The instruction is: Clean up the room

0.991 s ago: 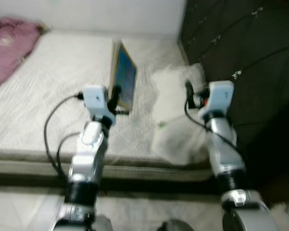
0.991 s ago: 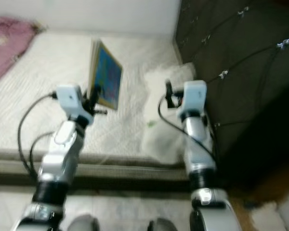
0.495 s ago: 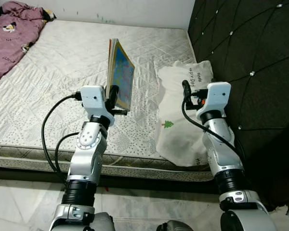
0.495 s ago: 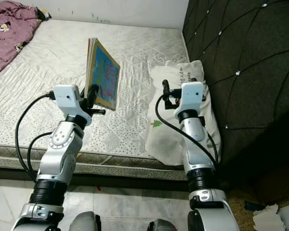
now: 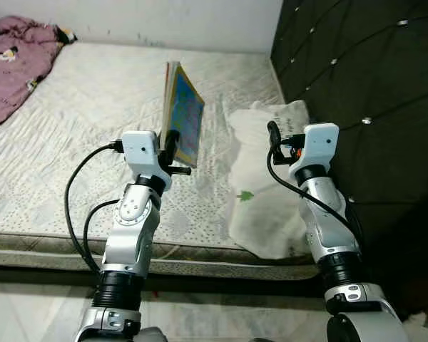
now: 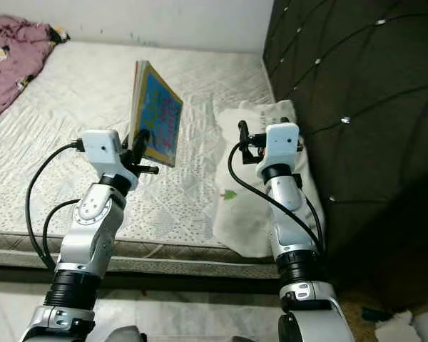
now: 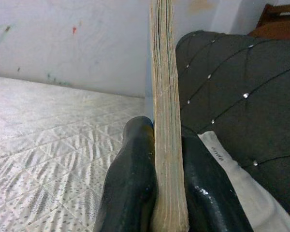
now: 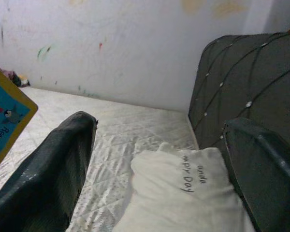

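Two arms: both raised over the near edge of the mattress (image 5: 71, 142), forearms upright.
Garment: purple, crumpled at the far left corner of the bed (image 5: 14, 60); its print is too small to read.
Left gripper (image 7: 157, 183): jaws closed tight on the lower edge of the book (image 5: 182, 117), which stands upright above the mattress.
Book writing: blue cover with coloured letters; the right wrist view shows part of a word starting "Reu".
Pillow (image 5: 267, 178): white, lying against the dark tufted headboard (image 5: 357, 85); a small green tree mark, and writing ending "Day".
Right gripper (image 8: 159, 169): jaws spread wide, holding nothing, above the pillow.
Change: half a second ago the scene sat slightly higher in both eye views; book and arm poses match.
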Robot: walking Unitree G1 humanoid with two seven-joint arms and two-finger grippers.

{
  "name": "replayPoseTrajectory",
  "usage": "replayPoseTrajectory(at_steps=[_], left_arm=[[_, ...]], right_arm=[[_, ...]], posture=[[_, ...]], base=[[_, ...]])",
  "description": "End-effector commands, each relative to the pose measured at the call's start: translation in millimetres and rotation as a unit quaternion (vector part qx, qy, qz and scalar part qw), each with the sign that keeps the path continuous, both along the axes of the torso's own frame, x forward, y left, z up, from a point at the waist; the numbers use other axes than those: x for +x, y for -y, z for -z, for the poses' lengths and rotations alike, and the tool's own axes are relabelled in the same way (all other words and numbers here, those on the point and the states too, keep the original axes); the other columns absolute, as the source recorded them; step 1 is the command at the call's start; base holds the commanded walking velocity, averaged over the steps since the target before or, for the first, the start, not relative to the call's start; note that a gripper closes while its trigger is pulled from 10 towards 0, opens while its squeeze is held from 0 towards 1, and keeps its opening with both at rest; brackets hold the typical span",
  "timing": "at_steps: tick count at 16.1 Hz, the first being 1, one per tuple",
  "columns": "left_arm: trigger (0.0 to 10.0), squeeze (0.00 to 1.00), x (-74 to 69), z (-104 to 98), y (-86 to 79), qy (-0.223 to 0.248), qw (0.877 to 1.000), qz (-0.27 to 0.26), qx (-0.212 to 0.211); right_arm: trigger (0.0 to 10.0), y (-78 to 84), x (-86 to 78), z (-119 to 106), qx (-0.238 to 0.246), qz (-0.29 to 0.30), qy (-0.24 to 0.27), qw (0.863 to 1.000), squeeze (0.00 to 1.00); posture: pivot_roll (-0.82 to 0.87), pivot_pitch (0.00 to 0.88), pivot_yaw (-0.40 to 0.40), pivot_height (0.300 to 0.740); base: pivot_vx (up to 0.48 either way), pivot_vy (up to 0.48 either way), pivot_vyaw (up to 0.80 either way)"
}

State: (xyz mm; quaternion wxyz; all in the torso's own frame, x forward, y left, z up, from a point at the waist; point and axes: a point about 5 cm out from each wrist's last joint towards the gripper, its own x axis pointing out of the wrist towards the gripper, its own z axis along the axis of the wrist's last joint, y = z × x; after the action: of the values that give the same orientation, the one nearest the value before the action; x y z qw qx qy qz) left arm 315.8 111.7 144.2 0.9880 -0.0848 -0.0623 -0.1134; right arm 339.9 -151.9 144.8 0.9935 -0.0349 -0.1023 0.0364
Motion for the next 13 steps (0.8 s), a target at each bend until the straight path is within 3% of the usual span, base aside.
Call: replayPoseTrajectory(at_steps=[1, 7, 13], left_arm=[[10.0, 0.0, 0.7, -13.4, -0.9, 0.031, 1.0, 0.001, -0.003], [10.0, 0.0, 0.8, -12.8, -1.2, 0.028, 1.0, 0.001, -0.002], [10.0, 0.0, 2.8, -12.4, -1.8, 0.019, 1.0, -0.013, -0.013]], right_arm=[[10.0, 0.5, 0.1, -2.7, 0.0, -0.002, 0.007, 1.0, 0.0], [10.0, 2.2, -0.1, -1.7, -0.002, 0.0, 0.006, 1.0, 0.0], [10.0, 3.5, -0.4, 0.1, -0.004, 0.0, 0.004, 1.0, 0.0]], posture=[[-0.01, 0.0, -0.024, 0.74], [-0.01, 0.0, -0.023, 0.74], [-0.01, 0.0, -0.023, 0.74]], base=[[0.382, 0.0, 0.0], [0.348, 0.0, 0.0], [0.0, 0.0, 0.0]])
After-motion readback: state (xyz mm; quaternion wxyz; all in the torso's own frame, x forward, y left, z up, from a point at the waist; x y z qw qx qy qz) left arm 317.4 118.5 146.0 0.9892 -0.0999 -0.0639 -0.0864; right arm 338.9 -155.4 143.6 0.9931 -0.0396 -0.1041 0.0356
